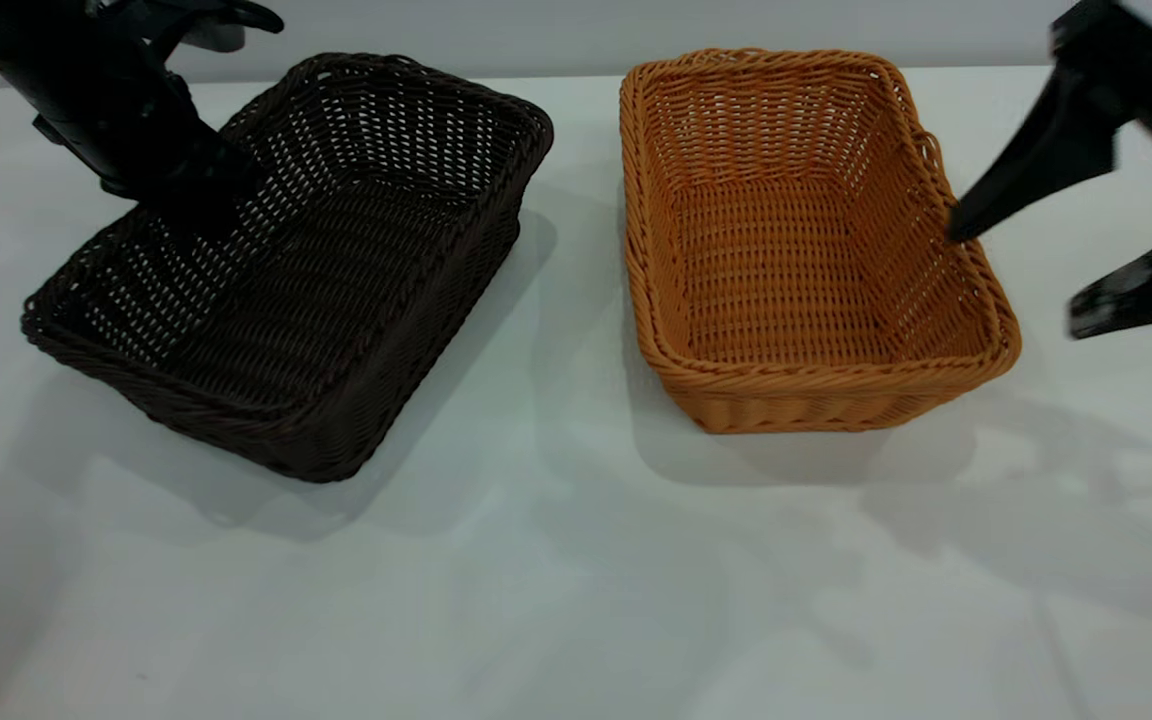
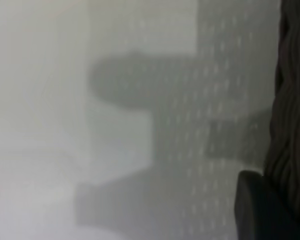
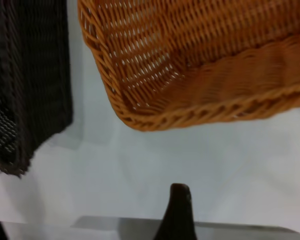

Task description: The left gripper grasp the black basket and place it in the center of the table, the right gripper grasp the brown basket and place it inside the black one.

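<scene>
Left gripper (image 1: 198, 205) lowered at black basket (image 1: 336, 300) rim, fingers nearly closed, right gripper (image 1: 1021, 275) spread wide beside brown basket (image 1: 796, 330), table (image 1: 556, 580) beneath.

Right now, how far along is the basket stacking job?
Nothing looks finished. The black basket sits left of centre, tilted, with the left tool at its far-left wall, so its move seems in hand. The right tool is open, one finger tip at the brown basket rim, not yet closed. Left: centring the black basket on the table, then nesting the brown one inside.
</scene>
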